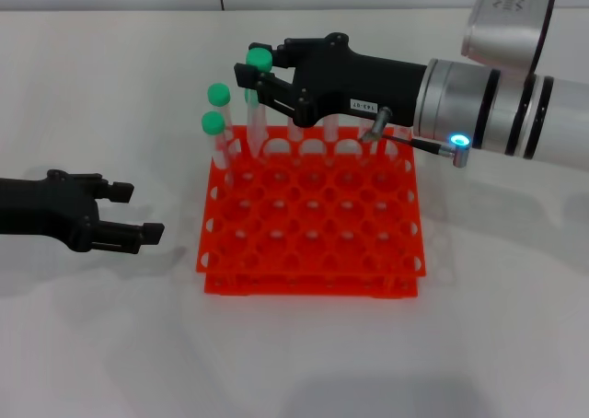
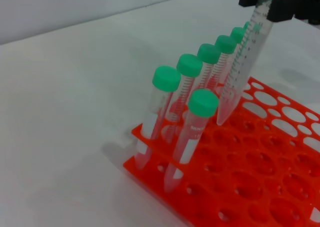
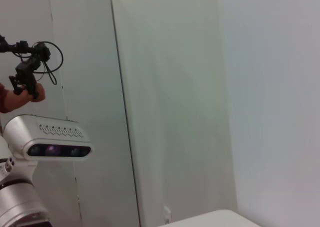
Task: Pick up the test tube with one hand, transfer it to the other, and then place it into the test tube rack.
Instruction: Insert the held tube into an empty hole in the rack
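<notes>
The orange-red test tube rack (image 1: 304, 284) stands mid-table in the head view. My right gripper (image 1: 262, 68), black with a white label, reaches over the rack's far left corner and is shut on the test tube (image 1: 255, 114) just below its green cap. In the left wrist view this test tube (image 2: 245, 62) hangs tilted, its pointed tip just above a hole in the rack (image 2: 240, 187). My left gripper (image 1: 138, 213) hovers low to the left of the rack, open and holding nothing. The right wrist view shows none of the work.
Several other green-capped tubes (image 2: 189, 66) stand in a row along the rack's far edge, one more (image 2: 203, 103) in the row beside them. Two of their caps (image 1: 218, 94) show just left of the held tube. White tabletop surrounds the rack.
</notes>
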{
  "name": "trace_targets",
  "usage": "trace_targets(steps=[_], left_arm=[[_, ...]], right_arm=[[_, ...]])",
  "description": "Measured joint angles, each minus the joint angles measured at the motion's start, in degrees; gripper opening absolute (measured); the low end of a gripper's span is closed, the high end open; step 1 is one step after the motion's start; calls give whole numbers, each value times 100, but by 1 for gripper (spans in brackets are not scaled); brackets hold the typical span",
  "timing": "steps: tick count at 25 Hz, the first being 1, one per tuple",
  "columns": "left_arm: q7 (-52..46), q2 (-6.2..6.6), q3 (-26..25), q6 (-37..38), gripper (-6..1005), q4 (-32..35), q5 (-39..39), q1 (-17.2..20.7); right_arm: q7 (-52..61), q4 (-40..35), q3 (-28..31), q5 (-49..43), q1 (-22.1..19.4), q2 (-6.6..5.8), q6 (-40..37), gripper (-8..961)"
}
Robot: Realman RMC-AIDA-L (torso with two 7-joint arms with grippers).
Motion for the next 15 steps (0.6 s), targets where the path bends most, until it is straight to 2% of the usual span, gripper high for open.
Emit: trace_targets(steps=[15], left_arm=[[13,-66,-4,0,879,0,0,14]], right_arm=[[-290,1,-321,220,63,0,461,265]])
